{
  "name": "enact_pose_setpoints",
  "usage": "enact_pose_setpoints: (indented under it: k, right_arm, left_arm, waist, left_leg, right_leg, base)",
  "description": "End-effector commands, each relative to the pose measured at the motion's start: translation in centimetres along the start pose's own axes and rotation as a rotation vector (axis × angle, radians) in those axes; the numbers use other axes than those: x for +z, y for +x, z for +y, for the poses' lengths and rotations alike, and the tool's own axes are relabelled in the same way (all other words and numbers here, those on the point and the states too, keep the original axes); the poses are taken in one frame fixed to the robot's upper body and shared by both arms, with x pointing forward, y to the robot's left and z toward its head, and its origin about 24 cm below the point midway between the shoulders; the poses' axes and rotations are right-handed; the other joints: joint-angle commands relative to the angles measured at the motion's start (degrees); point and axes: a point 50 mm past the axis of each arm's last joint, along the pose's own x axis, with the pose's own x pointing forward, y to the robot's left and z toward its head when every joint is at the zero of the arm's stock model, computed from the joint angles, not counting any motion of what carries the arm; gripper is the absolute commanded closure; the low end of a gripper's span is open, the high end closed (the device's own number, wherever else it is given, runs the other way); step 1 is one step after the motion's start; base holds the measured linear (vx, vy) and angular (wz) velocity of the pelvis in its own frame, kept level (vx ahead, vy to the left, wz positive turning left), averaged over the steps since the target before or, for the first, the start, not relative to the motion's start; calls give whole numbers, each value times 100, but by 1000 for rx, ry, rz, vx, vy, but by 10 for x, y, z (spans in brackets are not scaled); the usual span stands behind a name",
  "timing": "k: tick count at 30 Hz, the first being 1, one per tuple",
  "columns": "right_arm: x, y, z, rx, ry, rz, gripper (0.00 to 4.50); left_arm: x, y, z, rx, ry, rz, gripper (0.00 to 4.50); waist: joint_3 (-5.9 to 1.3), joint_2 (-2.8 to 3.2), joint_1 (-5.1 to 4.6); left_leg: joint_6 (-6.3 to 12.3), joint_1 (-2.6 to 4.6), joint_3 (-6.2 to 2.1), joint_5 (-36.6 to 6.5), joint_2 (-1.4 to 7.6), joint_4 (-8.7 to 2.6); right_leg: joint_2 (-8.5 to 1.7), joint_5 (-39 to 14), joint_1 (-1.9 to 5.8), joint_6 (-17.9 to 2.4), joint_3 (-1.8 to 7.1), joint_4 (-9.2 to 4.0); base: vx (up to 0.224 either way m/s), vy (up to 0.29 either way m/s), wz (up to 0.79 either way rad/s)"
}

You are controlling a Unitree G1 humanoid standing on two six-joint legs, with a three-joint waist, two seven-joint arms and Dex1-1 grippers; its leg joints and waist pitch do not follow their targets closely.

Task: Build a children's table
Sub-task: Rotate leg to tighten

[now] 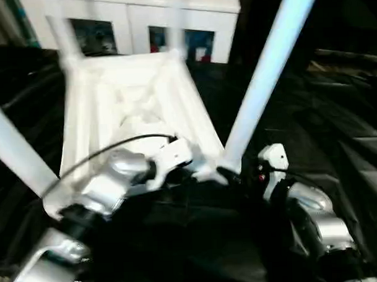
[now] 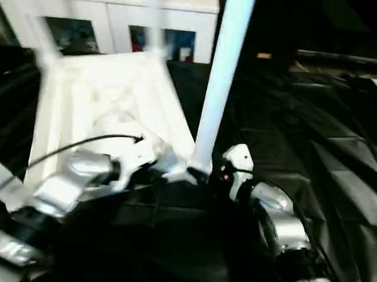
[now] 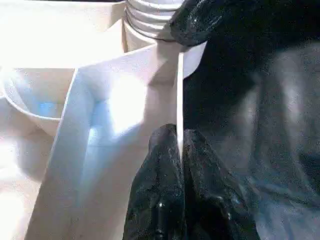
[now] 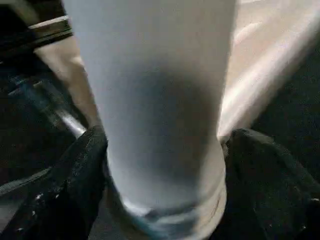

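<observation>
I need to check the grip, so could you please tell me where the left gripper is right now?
In the head views the left gripper sits at the upturned children's table's near edge, jaws shut on a thin rib, just left of the nearest leg.

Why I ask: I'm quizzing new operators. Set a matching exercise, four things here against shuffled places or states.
Things:
1 left tool
2 right tool
3 children's table
4 cabinet

States:
A lying upside down
B standing at the back
C shut on the table's thin rim
D at the base of a fitted leg

Pairs: 1-C, 2-D, 3-A, 4-B
</observation>
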Motion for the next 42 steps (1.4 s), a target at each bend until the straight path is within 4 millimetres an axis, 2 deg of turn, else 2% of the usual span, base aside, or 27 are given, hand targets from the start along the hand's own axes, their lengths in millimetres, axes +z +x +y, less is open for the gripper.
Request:
enact_pose_setpoints:
  k: [1,3,4,6,8,9,10,11,13,15,17,19,22,26,30,32,33,35,36,37,38,40,42]
  right_arm:
    - [0,-10,-2,22,-2,18,59]
    - [0,-12,-2,44,-4,29,59]
    - [0,-15,-1,76,-9,47,59]
    - [0,-18,-1,105,-16,64,59]
    - [0,-18,-3,108,-18,64,59]
    - [1,-18,-3,105,-18,61,75]
    - [2,-16,-4,104,-17,53,85]
    - [2,-16,-4,104,-17,50,96]
    - [3,-13,-3,108,-15,41,113]
    - [3,-13,-3,108,-15,41,131]
    - [3,-11,-2,115,-4,32,148]
    - [2,-11,-1,116,2,29,165]
    - [0,-11,1,119,11,22,175]
    - [-1,-11,2,120,19,21,178]
    - [-4,-11,2,95,26,16,180]
    - [-8,-8,-5,-32,48,-1,180]
    - [-9,-7,-6,-39,49,-2,180]
    - [-11,-6,-9,-95,57,-5,180]
    - [-16,-4,-12,-181,72,-6,180]
    - [-24,2,-16,-322,111,-4,180]
    - [-27,5,-15,-378,124,1,180]
    - [-32,14,-13,-473,149,11,180]
    - [-35,21,-10,-528,158,21,180]
  left_arm:
    - [-5,7,-11,-103,-28,-24,450]
    - [-6,6,-9,-97,-26,-22,450]
    - [-6,4,-7,-87,-22,-18,450]
    - [-8,0,-4,-78,-17,-12,450]
    - [-8,-1,-3,-77,-14,-10,450]
    - [-8,-1,-3,-78,-14,-10,450]
    - [-8,-1,-3,-79,-14,-12,450]
    - [-8,-1,-3,-80,-14,-13,450]
    - [-8,-1,-4,-83,-14,-16,450]
    - [-8,-1,-4,-83,-14,-16,450]
    - [-8,0,-5,-90,-15,-19,450]
    - [-8,0,-6,-95,-16,-20,450]
    - [-10,1,-7,-103,-17,-19,450]
    - [-11,2,-8,-106,-18,-16,450]
    - [-11,4,-8,-94,-31,-27,450]
    - [-10,10,-5,-30,-60,-37,450]
    - [-10,10,-4,-26,-62,-37,450]
    - [-10,13,-3,-1,-78,-33,450]
    - [-10,17,0,52,-99,-27,450]
    - [-9,27,5,140,-141,-16,450]
    - [-8,32,6,174,-162,-16,450]
    - [-5,42,6,216,-192,-9,450]
    - [-2,49,6,252,-212,0,450]
  waist:
    - [-322,-40,-18]
    - [-322,-43,-10]
    - [-311,-75,-13]
    - [-297,-56,10]
    - [-272,-77,3]
    - [-272,-77,3]
    - [-277,-68,0]
    - [-279,-75,3]
    - [-294,-72,-5]
    - [-310,-72,-9]
    - [-339,-72,-13]
    - [-346,-67,-9]
    - [-339,-72,-5]
    - [-344,-60,-3]
    - [-356,-58,-6]
    - [-347,-61,-18]
    - [-340,-65,-24]
    - [-311,-80,-42]
    - [-308,-88,-40]
    - [-295,-67,-47]
    - [-282,-72,-66]
    - [-291,-95,-81]
    - [-279,-87,-82]
  left_leg:
    - [675,45,14,-355,159,-260]
    - [656,57,21,-458,159,-249]
    - [655,53,31,-557,153,-252]
    - [572,60,33,-812,163,-271]
    - [464,56,33,-1041,163,-287]
    - [464,56,33,-1041,163,-287]
    - [359,69,27,-1200,172,-293]
    - [321,76,27,-1206,175,-293]
    - [309,62,18,-1124,179,-293]
    - [335,61,23,-961,177,-278]
    - [410,54,28,-754,170,-254]
    - [466,52,35,-676,162,-241]
    - [476,55,39,-765,162,-240]
    - [400,61,32,-883,172,-242]
    - [391,62,30,-849,170,-233]
    - [400,56,41,-851,167,-227]
    - [375,51,37,-885,165,-234]
    - [278,32,22,-1100,151,-256]
    - [256,34,19,-1161,148,-260]
    - [196,59,24,-1282,154,-263]
    - [102,73,13,-1392,151,-274]
    - [26,29,-11,-1345,139,-292]
    - [46,69,-8,-1488,131,-294]
  right_leg:
    - [-309,-195,263,-1357,258,-203]
    - [-325,-232,263,-1407,264,-196]
    - [-326,-350,271,-1400,262,-211]
    - [-361,-834,275,-1283,271,-264]
    - [-375,-1282,257,-1150,281,-310]
    - [-375,-1282,257,-1150,281,-310]
    - [-396,-1656,242,-1050,289,-341]
    - [-397,-1723,234,-1022,292,-346]
    - [-395,-1634,245,-1032,287,-323]
    - [-378,-1330,251,-1091,283,-286]
    - [-364,-901,273,-1204,275,-228]
    - [-362,-720,282,-1274,275,-210]
    - [-372,-827,283,-1298,276,-226]
    - [-377,-1032,277,-1257,279,-237]
    - [-370,-919,280,-1273,277,-216]
    - [-377,-873,263,-1317,284,-216]
    - [-377,-952,265,-1305,282,-228]
    - [-387,-1497,270,-1156,273,-282]
    - [-390,-1692,272,-1085,274,-301]
    - [-404,-1988,229,-997,290,-338]
    - [-418,-2319,208,-927,291,-374]
    - [-417,-2494,249,-796,275,-378]
    - [-412,-2701,207,-670,271,-423]
  base:
    - [0,0,0]
    - [0,0,0]
    - [0,0,0]
    - [0,0,0]
    - [0,0,0]
    - [0,0,0]
    - [0,0,0]
    - [0,0,0]
    - [0,0,0]
    - [0,0,0]
    - [0,0,0]
    - [0,0,0]
    - [0,0,0]
    - [0,0,0]
    - [0,0,0]
    - [0,0,0]
    - [0,0,0]
    - [0,0,0]
    - [0,0,0]
    - [0,0,0]
    - [0,0,0]
    - [0,0,0]
    - [0,0,0]
